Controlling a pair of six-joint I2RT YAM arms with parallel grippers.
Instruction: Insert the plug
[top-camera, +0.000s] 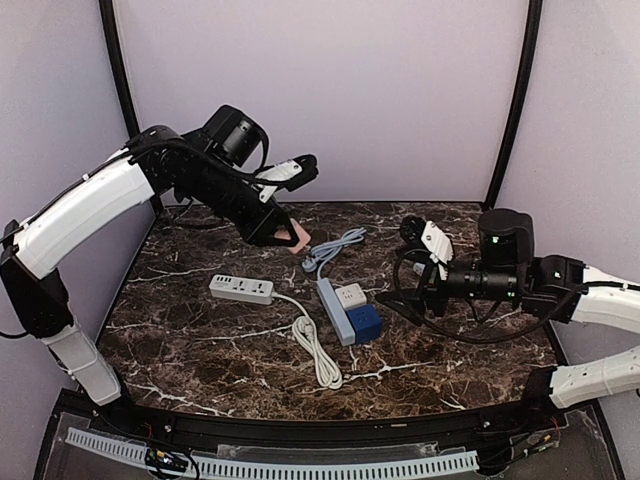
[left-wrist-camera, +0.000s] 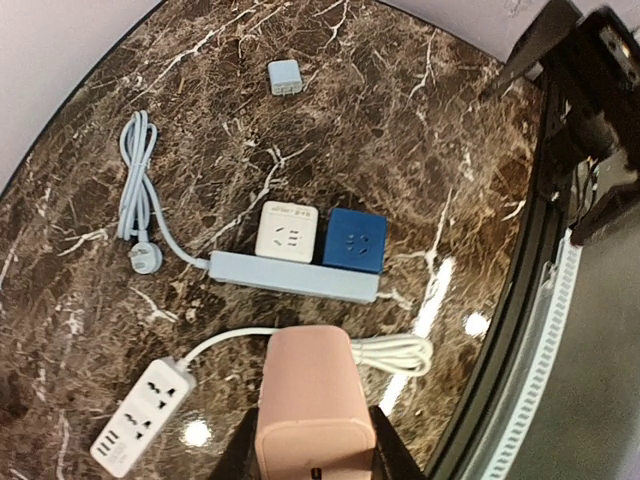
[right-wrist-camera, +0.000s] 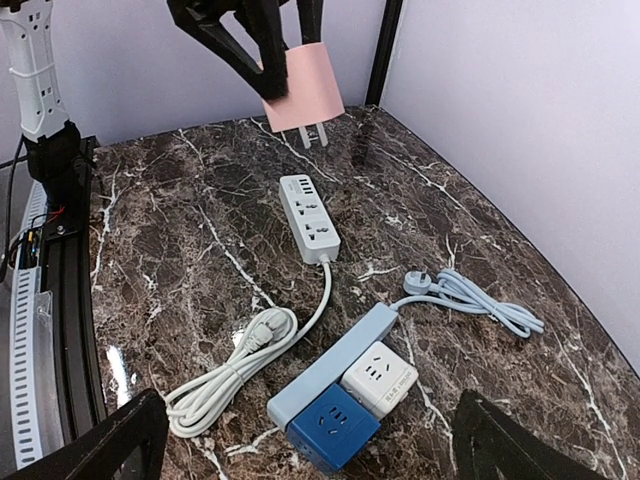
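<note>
Pink rectangular plastic plug (left-wrist-camera: 315, 400): clamped in your left gripper (left-wrist-camera: 315, 455), clear of dark marble worktop (top-camera: 200, 340).
Right gripper (right-wrist-camera: 310, 420): fingers spread wide apart, near blue cube adapter (right-wrist-camera: 335, 428).

Marble table (left-wrist-camera: 400, 130), white cube (left-wrist-camera: 288, 233) beside blue cube (left-wrist-camera: 354, 241), pale-blue block (left-wrist-camera: 284, 76), perhaps an adapter

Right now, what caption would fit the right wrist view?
Left end effector holds a pink plug raised beyond the white power strip.
</note>
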